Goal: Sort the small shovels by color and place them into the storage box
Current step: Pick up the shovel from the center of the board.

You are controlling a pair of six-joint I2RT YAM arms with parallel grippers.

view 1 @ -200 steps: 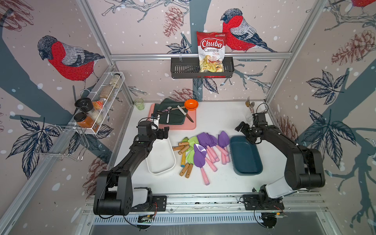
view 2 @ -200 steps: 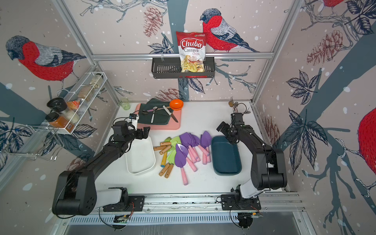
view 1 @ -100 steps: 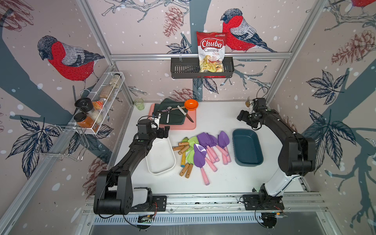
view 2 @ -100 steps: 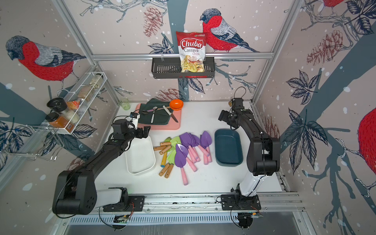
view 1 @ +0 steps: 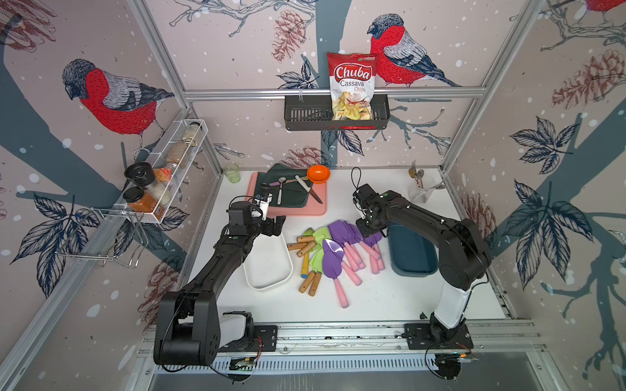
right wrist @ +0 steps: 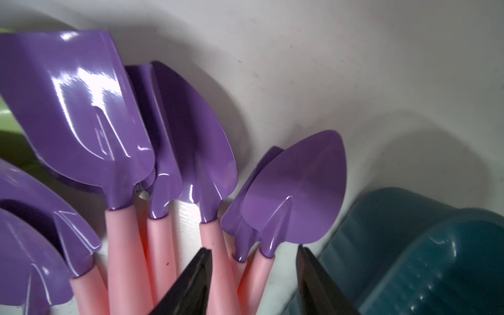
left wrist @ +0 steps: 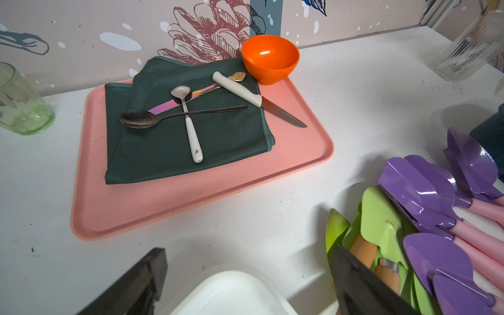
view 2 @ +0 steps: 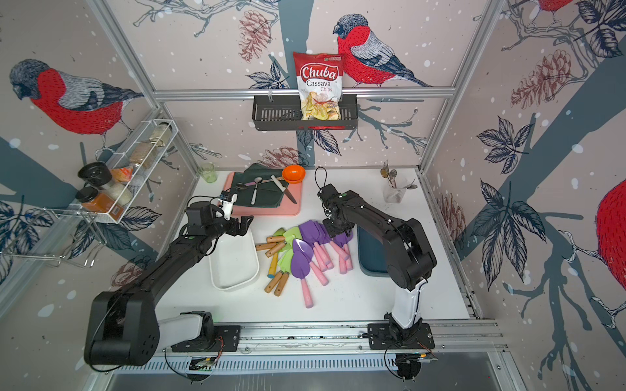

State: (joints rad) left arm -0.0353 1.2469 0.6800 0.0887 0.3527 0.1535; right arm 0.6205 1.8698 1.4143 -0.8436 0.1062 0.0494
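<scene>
The right gripper (right wrist: 253, 248), jaws half apart and unclamped, straddles the pink handles of two purple-bladed small shovels (right wrist: 297, 191). They lie lengthwise between the jaws.

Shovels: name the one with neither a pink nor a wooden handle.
The yellow-handled shovel, blue-tipped, among the wooden-handled ones; no other handle is yellow.

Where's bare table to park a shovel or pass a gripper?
Free: front strip of table between shovels and rail; back stretch between pink tray and glass. Crowded: middle, shovels packed between white bin and teal bin, right gripper down among the purple ones.
</scene>
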